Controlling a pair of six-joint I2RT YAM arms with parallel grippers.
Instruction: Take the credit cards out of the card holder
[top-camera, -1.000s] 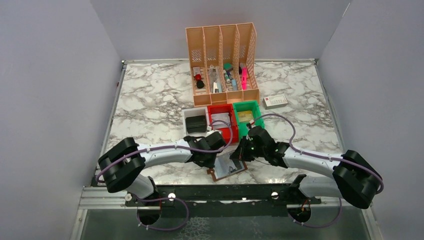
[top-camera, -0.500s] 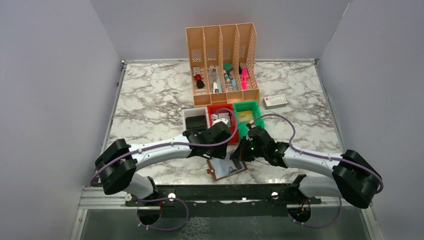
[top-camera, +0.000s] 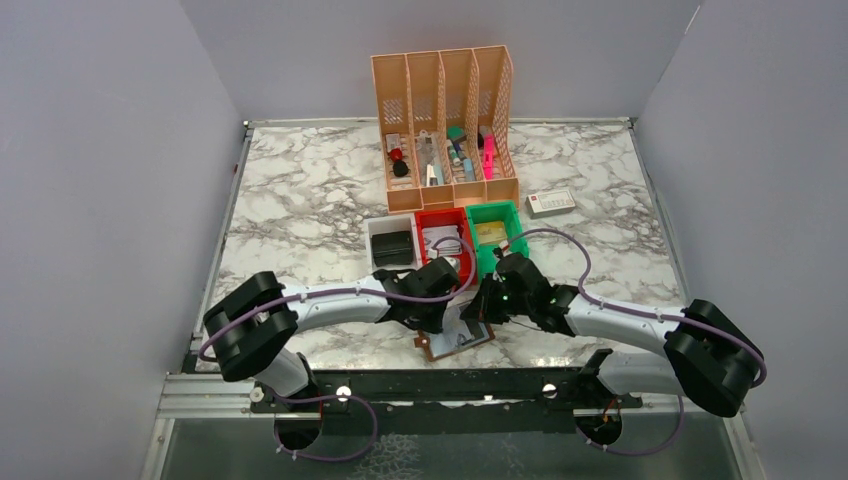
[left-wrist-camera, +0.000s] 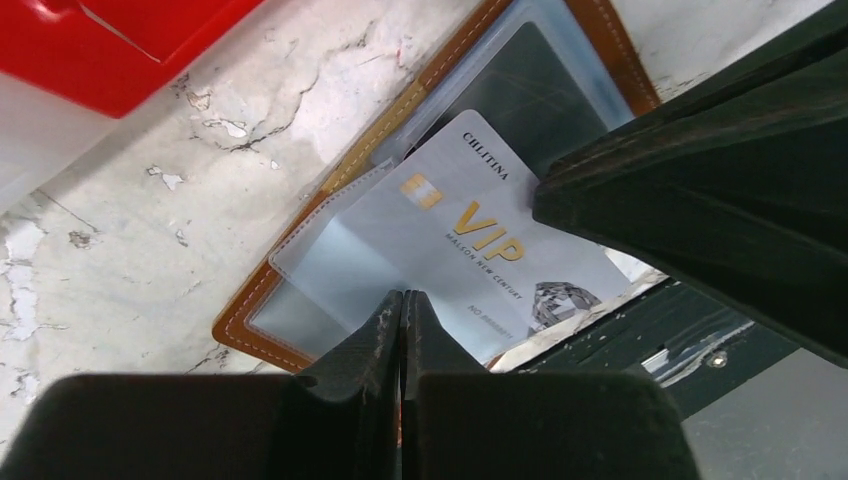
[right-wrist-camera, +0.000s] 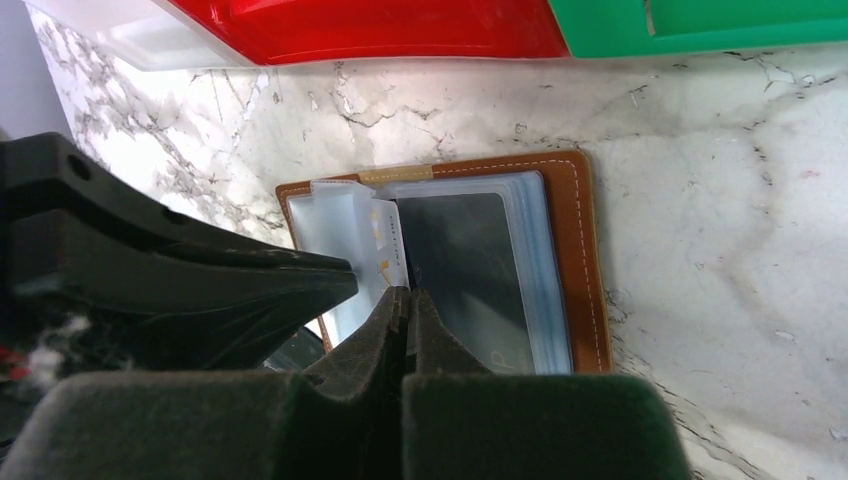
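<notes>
Near edge of the bench (top-camera: 300, 220), centre: the card holder (top-camera: 456, 338) lies open and flat, brown border up, clear sleeves showing. One pale VIP card (left-wrist-camera: 480, 240) sits part-way out of a sleeve, its far end projecting past the holder toward the bench's near edge.

Change noted: half a second ago the left arm was lifted away from the holder, its head over the red bin (top-camera: 440, 213) with the jaws spread. It is now back down at the holder. The left gripper (left-wrist-camera: 402, 310) has its jaws pressed together, tips at the edge of the VIP card. Whether the card's edge is caught between them cannot be told.

The right gripper (right-wrist-camera: 405, 305) is unchanged over the second: jaws pressed together, tip gripping the edge of the VIP card, holding it up out of the sleeve.

Just beyond the holder, the red bin holds pale items too small to identify.

Assessment: the excursion to the bin and back reads as one card delivered and a fresh attempt begun. The task is incomplete, since at least the VIP card remains in the holder.
</notes>
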